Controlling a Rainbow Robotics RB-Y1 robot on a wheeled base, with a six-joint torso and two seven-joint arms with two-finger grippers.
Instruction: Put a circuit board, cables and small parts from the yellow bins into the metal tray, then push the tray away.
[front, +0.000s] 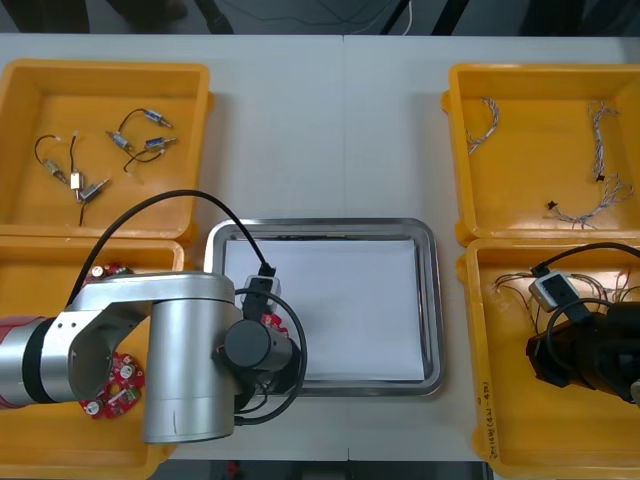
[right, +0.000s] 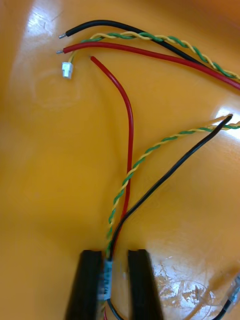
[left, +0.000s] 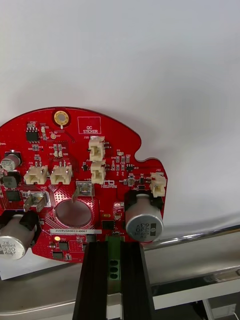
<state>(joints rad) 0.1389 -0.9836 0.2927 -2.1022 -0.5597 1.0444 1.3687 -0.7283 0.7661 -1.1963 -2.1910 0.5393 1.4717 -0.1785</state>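
Seen from above, both end effectors are sitting hidden beneath their own wrists. A red sliver of the board (front: 270, 321) is peeking out beside the left wrist, over the near left corner of the tray (front: 432, 300), which is resting on the light table (front: 330, 120).

In the left wrist view, the left end effector (left: 113, 246) is pinching a small green connector on the board's edge, its flat black fingers standing apart by that width. The board is round with a notch and matte red. It is studded with white sockets, silver cylinders and a gold-ringed hole, and one side is running out of view. It is hanging over the tray's flat white inside, with the shiny curved rim beside the fingers. Whether it is touching the tray floor is unclear.

The right end effector (right: 116, 262) is down in the near right bin (front: 510, 420), about to close around a thin bundle of cables (right: 131, 130). A glossy red one, a black one and a twisted yellow-and-green one are fanning over the smooth orange floor. The bundle's labelled part is showing between the open fingers.

A second board (front: 112, 385) is lying in the near left bin (front: 40, 285), partly covered by the left arm (front: 180, 340).
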